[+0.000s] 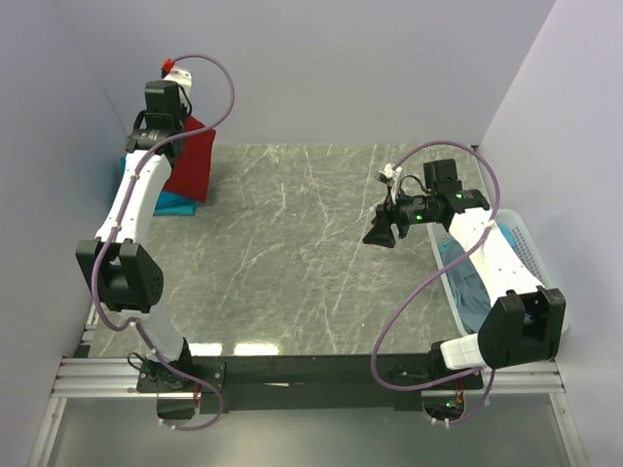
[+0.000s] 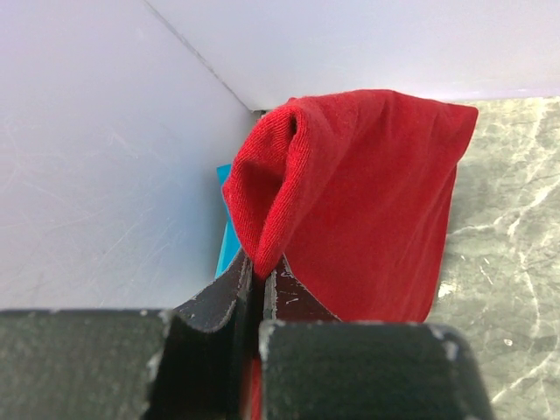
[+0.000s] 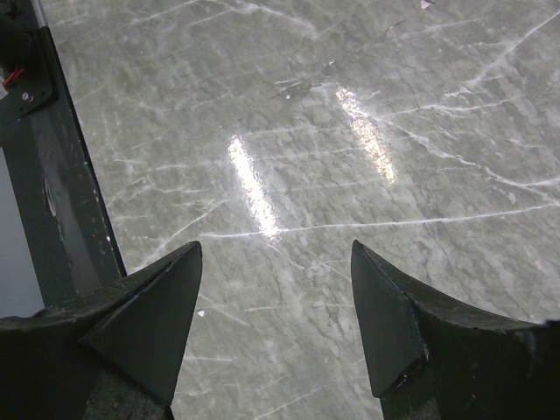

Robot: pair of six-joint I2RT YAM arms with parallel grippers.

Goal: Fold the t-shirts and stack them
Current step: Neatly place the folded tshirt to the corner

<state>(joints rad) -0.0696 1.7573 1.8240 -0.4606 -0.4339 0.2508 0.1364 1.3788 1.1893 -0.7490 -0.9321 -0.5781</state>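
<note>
Red t-shirt [image 2: 367,192] hangs pinched in our left gripper [image 2: 258,267], so we should lower it squarely onto the teal t-shirt [image 1: 180,204] while our right gripper [image 3: 276,249] hovers wide open and empty.

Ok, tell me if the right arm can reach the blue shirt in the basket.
Probably yes. The right gripper hangs open and empty, and the blue shirt lies uncovered in the basket beside that arm, though the arm crosses above it and must fold back.

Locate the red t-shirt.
Top view, far-left corner: red t-shirt hangs pinched in the left end effector, over the teal t-shirt by the wall.
</note>
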